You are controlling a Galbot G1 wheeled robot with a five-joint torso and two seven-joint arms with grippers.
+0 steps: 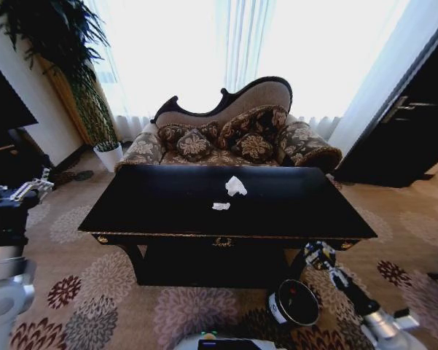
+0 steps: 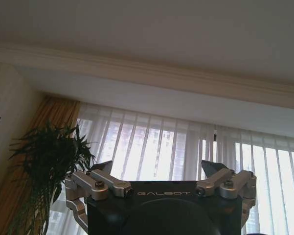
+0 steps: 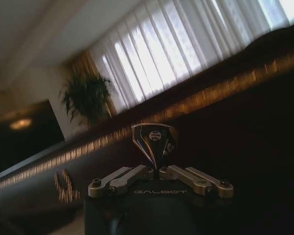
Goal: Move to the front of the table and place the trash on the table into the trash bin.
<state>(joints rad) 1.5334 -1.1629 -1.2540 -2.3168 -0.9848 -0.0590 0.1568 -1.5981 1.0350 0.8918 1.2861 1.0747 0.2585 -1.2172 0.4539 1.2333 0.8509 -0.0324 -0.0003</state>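
The glossy black table [image 1: 160, 200] stands straight ahead. On its top lie a crumpled white tissue [image 1: 235, 186] and a small white paper scrap [image 1: 221, 206]. The small black trash bin [image 1: 294, 302] sits on the carpet below the table's front right corner. My right gripper [image 1: 319, 255] hangs just above the bin, in front of the table's rail [image 3: 210, 93]. In the right wrist view my right gripper [image 3: 155, 149] is shut on a dark crumpled wrapper [image 3: 154, 137]. My left gripper [image 1: 36, 186] is raised at the far left, clear of the table. It is open and holds nothing [image 2: 158, 169].
A patterned sofa [image 1: 226, 135] stands right behind the table, before bright curtains. A potted plant [image 1: 106, 138] is at the back left, a dark door [image 1: 415, 124] at the right and dark furniture [image 1: 4, 146] at the left. Floral carpet surrounds the table.
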